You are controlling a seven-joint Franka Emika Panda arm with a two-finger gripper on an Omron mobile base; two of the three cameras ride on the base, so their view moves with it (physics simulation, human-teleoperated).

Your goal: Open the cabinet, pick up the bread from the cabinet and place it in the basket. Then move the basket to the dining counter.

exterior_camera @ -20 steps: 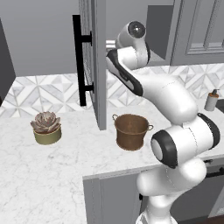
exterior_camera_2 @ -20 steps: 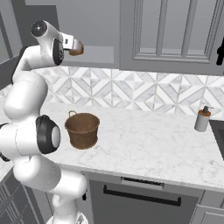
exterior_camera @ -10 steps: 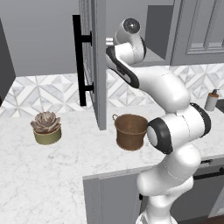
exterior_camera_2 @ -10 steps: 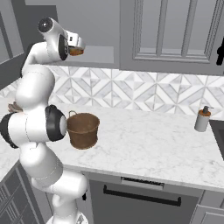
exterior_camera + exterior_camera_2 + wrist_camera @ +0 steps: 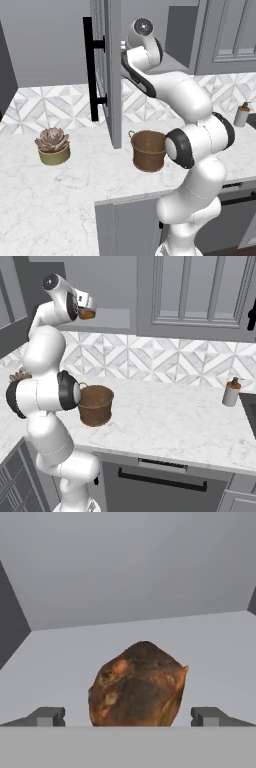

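The cabinet's glass-paned door (image 5: 111, 75) stands open, its black bar handle (image 5: 89, 70) facing outward. On the cabinet shelf (image 5: 210, 642) sits the golden-brown bread (image 5: 137, 687), also seen at the hand's tip in the right base view as the bread (image 5: 87, 314). My gripper (image 5: 127, 717) is open inside the cabinet, with one fingertip on each side of the bread and a gap to both. The copper-brown basket (image 5: 149, 150) stands on the worktop below, also visible as the basket (image 5: 95, 404). The dining counter is out of view.
An olive pot with a succulent (image 5: 53, 146) stands left of the open door. A soap dispenser (image 5: 231, 392) sits at the far right of the marble worktop (image 5: 175, 421). A closed solid-panelled cabinet (image 5: 200, 291) hangs to the right.
The hand has moved deeper into the cabinet, up to the bread, and the arm's upper joints have turned. The jaws stay open. Basket and door have not moved.
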